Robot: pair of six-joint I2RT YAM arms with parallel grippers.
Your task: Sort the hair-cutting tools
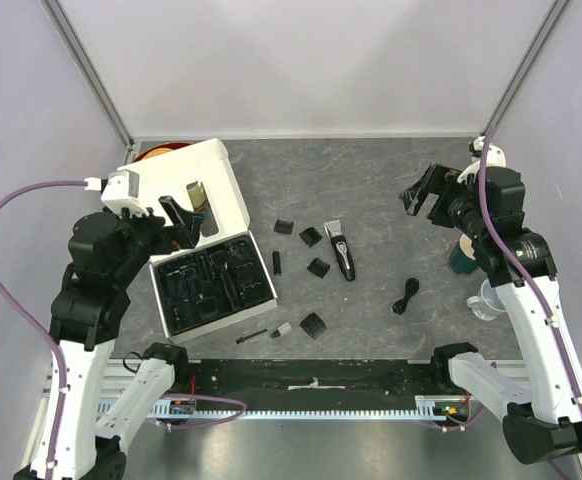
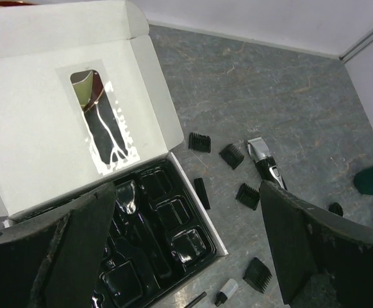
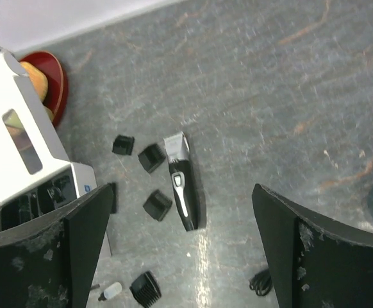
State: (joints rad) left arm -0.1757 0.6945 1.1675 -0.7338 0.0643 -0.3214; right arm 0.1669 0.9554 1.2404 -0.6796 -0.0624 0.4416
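Nothing is yet gripped: the left hand (image 1: 186,220) and right hand (image 1: 426,195) are held wide open and empty (above the bench (image 1: 371,190)), so the clipper (image 1: 341,250) must be approached next.

Glossy black plastic tray (image 2: 174,256); matt cardboard box (image 2: 39,128)

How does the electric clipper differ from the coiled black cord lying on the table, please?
The clipper is a straight, rigid bar with a silver blade head; the cord is a thin, all-black bundle. The clipper is clearly the larger of the two. The clipper lies mid-table among comb guards; the cord lies alone, further towards the right arm. Both are mostly black and rest loose on the table, outside the box.
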